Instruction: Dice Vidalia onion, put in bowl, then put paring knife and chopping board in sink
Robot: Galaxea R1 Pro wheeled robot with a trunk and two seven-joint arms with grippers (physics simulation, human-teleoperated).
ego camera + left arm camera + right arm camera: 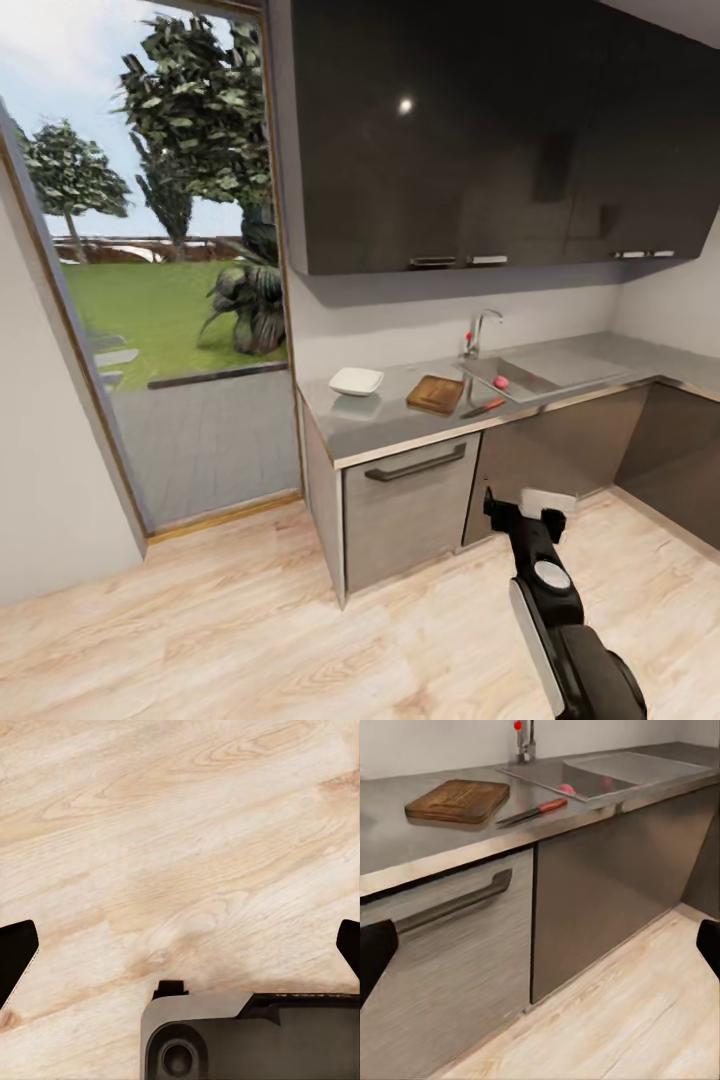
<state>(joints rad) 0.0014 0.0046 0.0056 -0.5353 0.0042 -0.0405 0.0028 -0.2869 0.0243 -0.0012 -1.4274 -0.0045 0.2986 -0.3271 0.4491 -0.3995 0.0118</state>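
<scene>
Countertop (400,420) is running along the back wall of the kitchen, under glossy dark upper cabinets (480,130), with the robot standing well back on the pale wood floor (250,620). The right arm (560,620) is reaching forward and slightly upward from the lower edge of the head view, and the right gripper (528,508) is pointing toward the cabinet fronts below the worktop. In the right wrist view, the 2 dark fingertips (375,952) are sitting at opposite edges of the picture, so the jaws are standing wide apart and holding nothing. The left gripper (180,949) is facing the floor, its fingertips (13,956) likewise spread wide and empty. The white bowl (356,380) is resting on the countertop, with the chopping board (436,393) lying near it toward the sink (520,375). The paring knife (484,407) is lying on the worktop between the board and the sink edge. A small reddish object (501,382), apparently the Vidalia onion, is sitting inside the basin below the chrome tap (478,332).
</scene>
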